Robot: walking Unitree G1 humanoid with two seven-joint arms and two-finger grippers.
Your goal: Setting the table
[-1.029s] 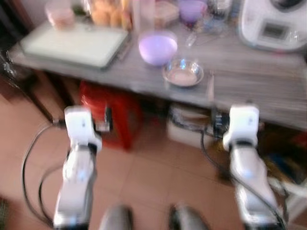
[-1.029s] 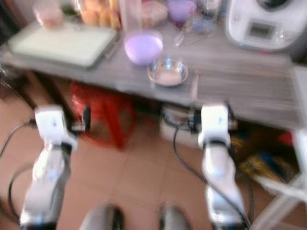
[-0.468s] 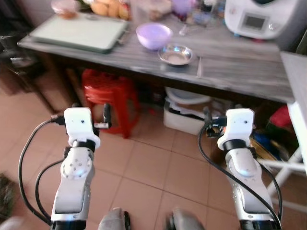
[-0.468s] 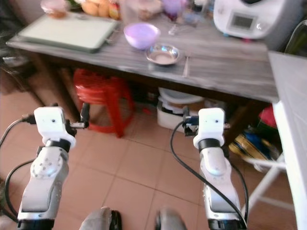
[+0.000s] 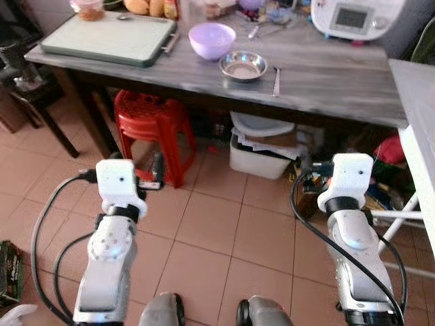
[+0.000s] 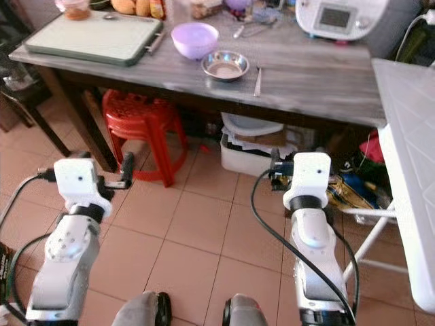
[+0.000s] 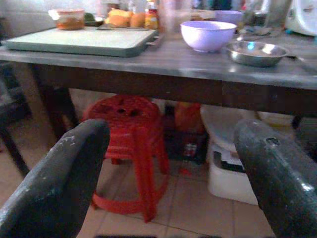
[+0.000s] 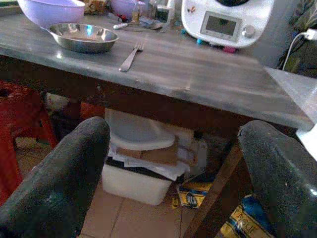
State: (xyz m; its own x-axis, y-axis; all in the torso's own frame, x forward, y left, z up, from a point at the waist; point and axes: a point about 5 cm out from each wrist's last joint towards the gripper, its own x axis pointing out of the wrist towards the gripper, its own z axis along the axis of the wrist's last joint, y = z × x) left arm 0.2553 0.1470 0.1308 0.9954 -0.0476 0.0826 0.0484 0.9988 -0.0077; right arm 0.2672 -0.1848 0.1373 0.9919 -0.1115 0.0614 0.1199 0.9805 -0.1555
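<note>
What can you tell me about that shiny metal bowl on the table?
The metal bowl is small, round and shallow, with a polished, steel-like look that catches the light. It stands upright on the grey wooden table, near the front edge, and looks empty. The lilac bowl sits close behind it to the robot's left; whether their rims touch is unclear. A fork lies on the table to its right, apart from it. Neither gripper is near it.

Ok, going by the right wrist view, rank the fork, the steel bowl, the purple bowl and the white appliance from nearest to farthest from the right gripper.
1. Fork, on the table's near part, closest to the open right gripper.
2. Steel bowl, just beyond the fork, toward the robot's left.
3. Purple bowl, just behind the steel bowl, and white appliance, far back: on opposite sides; too close to call.
</note>
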